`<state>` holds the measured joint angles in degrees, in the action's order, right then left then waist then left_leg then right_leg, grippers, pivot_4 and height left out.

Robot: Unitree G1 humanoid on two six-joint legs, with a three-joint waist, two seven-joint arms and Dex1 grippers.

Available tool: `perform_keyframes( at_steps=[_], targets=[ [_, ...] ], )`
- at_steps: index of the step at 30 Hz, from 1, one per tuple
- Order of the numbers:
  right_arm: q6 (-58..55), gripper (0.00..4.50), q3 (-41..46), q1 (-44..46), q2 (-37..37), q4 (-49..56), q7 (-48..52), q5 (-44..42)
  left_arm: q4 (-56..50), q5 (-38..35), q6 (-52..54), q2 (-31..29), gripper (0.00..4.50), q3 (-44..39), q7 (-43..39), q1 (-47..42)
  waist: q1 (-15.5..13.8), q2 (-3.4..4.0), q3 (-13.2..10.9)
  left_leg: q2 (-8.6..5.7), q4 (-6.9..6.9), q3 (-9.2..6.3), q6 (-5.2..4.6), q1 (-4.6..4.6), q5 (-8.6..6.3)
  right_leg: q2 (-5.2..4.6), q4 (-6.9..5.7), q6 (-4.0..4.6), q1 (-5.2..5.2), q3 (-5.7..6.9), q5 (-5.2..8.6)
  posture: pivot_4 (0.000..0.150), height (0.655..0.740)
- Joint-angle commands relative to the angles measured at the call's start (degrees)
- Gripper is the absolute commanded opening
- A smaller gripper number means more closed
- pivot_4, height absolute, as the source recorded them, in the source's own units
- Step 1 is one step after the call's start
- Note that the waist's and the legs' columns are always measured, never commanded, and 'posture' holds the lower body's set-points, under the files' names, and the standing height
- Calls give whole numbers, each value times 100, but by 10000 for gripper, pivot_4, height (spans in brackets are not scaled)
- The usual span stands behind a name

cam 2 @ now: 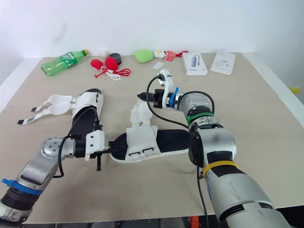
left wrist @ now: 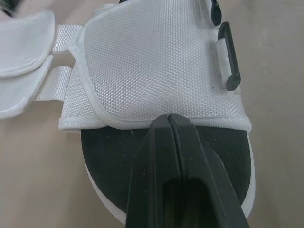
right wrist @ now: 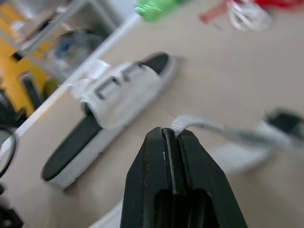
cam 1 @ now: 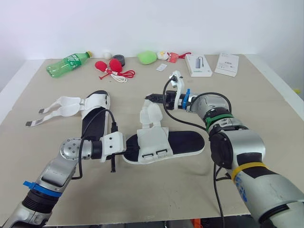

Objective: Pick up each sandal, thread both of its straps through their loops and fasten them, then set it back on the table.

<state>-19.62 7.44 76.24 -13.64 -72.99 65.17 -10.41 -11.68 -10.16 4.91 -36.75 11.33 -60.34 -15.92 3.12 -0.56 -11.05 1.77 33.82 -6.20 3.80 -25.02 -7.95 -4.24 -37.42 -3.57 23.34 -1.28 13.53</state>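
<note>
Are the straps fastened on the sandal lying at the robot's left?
No, the straps of the left sandal lie spread out loose on the table beside it.

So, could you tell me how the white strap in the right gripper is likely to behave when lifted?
The strap looks floppy: thin woven fabric curving loosely from the right gripper down to the sandal. It is probably light, so lifting it may drag the sandal unless the left gripper pins it.

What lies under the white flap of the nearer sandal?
A black insole runs in under the flap; the part beneath it is covered.
</note>
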Motion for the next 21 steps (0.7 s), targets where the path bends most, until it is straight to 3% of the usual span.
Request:
perform_keyframes(
  at_steps=[1,6,12,17,21],
  targets=[
    [1193,1010,-141,-191,-125,609,810,75,-77,-35,-33,-29,0,-69,16,-17,-3,0,0,0,0,0,1,0,0,0,0,0,-1,0,0,1500,7400],
    [3003,1010,-259,-780,-171,1685,1688,-37,-32,-40,-24,-62,0,-100,-3,-31,-2,1,-1,1,0,0,6,2,3,0,-1,-5,-1,0,1,1500,7400],
    [7359,1010,-1101,-2098,-494,2679,2711,-110,27,-21,-45,-90,0,-104,-20,-66,-23,0,0,1,0,0,11,19,5,1,-2,-28,-19,-2,15,1500,7400],
    [10503,1010,-2346,-2256,-1114,2224,2479,-164,68,-13,-69,-93,0,-57,-67,-91,-19,3,-2,1,-1,1,25,36,13,1,-3,-24,-30,-6,8,1500,7400],
    [11212,1010,-2623,-2060,-1322,2158,1899,208,98,-7,-82,-88,0,-33,-115,-135,-1,3,-2,2,-11,7,35,74,26,1,-3,10,-55,-16,7,1500,7400]
  ],
)
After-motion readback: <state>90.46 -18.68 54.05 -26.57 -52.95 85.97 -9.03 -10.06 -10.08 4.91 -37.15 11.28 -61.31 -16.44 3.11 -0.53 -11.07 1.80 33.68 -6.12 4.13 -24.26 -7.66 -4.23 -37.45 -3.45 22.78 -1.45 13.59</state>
